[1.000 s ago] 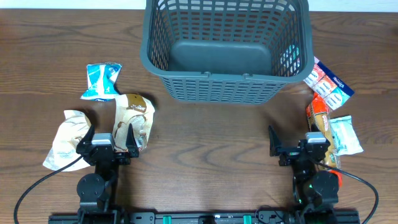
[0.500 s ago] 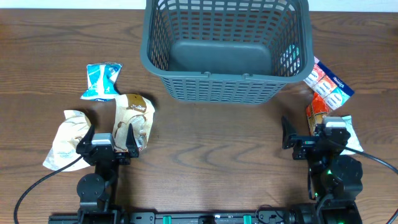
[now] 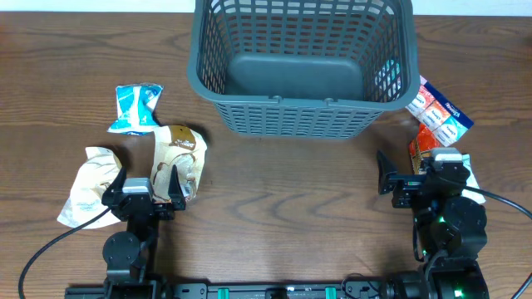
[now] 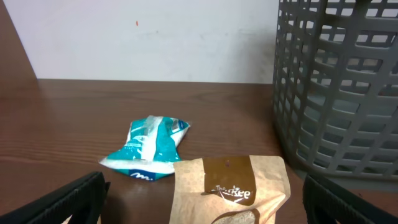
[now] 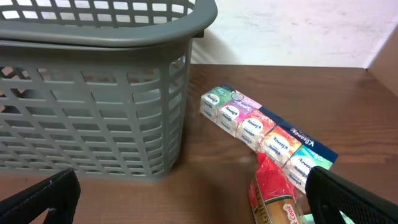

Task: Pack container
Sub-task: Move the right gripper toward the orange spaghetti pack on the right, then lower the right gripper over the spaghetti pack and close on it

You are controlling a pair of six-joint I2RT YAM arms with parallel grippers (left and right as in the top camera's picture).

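Overhead, the container (image 3: 291,116) stands at the far middle of the wooden worktop (image 3: 274,191), a big dark grey basket with slotted walls and nothing on its solid bottom. The left gripper (image 3: 145,179) is held well above the worktop at the near left, its fingers spread wide and holding nothing. From the left wrist view both fingers show only at the bottom corners, with a brown paper bag (image 4: 230,190) lying between them and a teal packet (image 4: 148,149) just beyond it. The basket wall rises to the right of both. A crumpled cream bag (image 3: 87,187) lies left of that gripper.

The right gripper (image 3: 422,171) is at the near right, also spread wide and empty. From its wrist view a red packet (image 5: 273,193) lies on the worktop between the fingers, nearer the right one. A strip of small tissue packs (image 5: 267,130) is just past it, close beside the container's right corner. I cannot tell whether the fingers touch the red packet.
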